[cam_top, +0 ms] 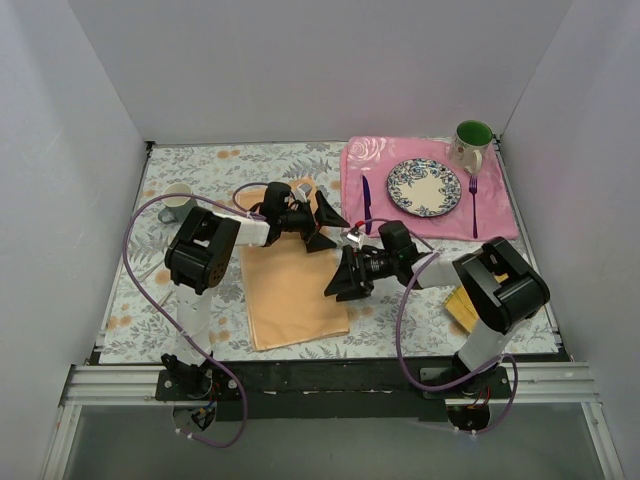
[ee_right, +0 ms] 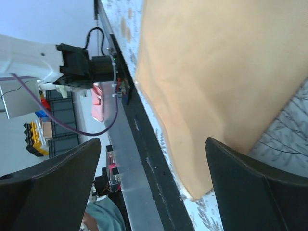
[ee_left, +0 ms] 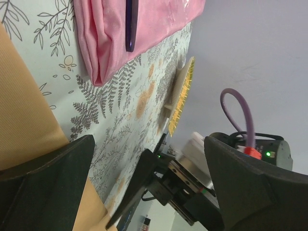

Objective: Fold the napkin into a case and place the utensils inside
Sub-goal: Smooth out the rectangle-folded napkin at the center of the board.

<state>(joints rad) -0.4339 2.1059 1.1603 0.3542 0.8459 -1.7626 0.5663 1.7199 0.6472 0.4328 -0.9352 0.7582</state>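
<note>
Now both stand wide open and empty: the napkin lies flat just below the left gripper and left of the right gripper; knife and fork rest beyond them on the pink placemat.

place: lab | cues: white booth walls, aluminium rail, storage crates
</note>
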